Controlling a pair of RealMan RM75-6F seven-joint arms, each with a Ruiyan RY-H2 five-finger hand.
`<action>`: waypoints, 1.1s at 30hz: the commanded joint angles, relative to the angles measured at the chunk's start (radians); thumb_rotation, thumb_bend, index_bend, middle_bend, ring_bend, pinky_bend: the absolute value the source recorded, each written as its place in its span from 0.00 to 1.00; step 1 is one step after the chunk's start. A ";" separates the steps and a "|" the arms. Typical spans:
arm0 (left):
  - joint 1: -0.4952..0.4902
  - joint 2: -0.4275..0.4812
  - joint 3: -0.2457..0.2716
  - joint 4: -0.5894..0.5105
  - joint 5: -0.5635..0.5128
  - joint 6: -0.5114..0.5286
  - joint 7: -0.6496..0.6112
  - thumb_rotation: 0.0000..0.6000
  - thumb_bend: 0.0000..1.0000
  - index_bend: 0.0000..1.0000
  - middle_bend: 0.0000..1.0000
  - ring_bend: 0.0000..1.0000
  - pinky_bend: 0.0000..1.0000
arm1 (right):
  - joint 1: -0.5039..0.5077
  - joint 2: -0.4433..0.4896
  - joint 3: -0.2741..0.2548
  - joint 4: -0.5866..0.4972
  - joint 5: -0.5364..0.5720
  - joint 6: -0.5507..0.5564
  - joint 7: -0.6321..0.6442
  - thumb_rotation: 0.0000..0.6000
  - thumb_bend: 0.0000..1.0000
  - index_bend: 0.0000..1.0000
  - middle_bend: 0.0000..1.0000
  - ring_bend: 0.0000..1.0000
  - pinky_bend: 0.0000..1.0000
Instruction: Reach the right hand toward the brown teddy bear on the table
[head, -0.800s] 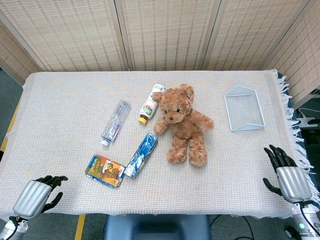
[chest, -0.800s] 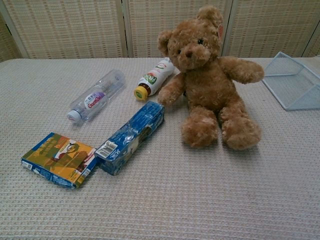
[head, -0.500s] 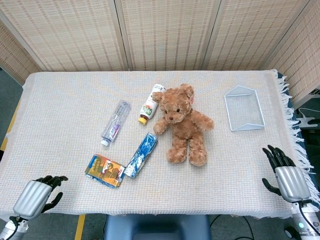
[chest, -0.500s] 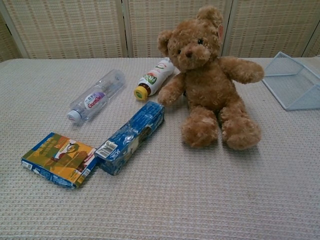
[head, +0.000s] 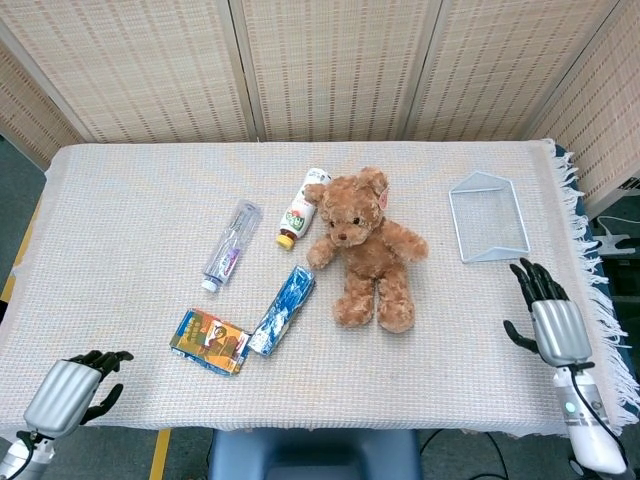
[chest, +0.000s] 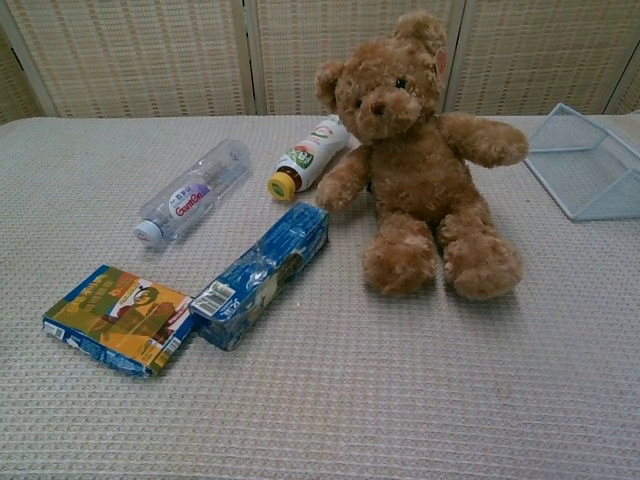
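From the head view, the teddy bear (head: 362, 247) lies near the middle of the table (head: 120, 220), its long axis running from its head at the far side to its feet toward me, tipped slightly so the feet drift to my right. Its arms spread out to both sides. My right hand (head: 548, 314) hovers over the table's near right edge, well apart from the bear, back facing up, fingers apart and pointing away from me, holding nothing. My left hand (head: 72, 388) hovers at the near left corner with fingers half open, holding nothing. A wire basket (head: 488, 229) lies between my right hand and the table's far edge.

From the chest view, the bear (chest: 415, 150) faces me, legs stretched toward me. A yellow-capped bottle (chest: 308, 156) lies just beside its paw, and a blue packet (chest: 263, 272) lies near its leg. Neither of my hands shows here.
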 joint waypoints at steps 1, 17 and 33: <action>0.006 -0.001 -0.001 -0.003 0.012 0.018 0.005 1.00 0.39 0.33 0.47 0.45 0.67 | 0.083 -0.108 0.066 0.128 -0.009 -0.007 0.050 1.00 0.18 0.13 0.00 0.00 0.22; 0.007 0.004 0.002 -0.005 0.001 0.007 0.002 1.00 0.39 0.33 0.47 0.45 0.67 | 0.287 -0.363 0.133 0.422 -0.011 -0.058 0.039 1.00 0.18 0.28 0.00 0.00 0.27; 0.007 0.007 0.001 -0.002 0.010 0.017 -0.013 1.00 0.39 0.33 0.47 0.45 0.67 | 0.398 -0.524 0.152 0.648 0.005 -0.065 0.080 1.00 0.18 0.38 0.01 0.00 0.31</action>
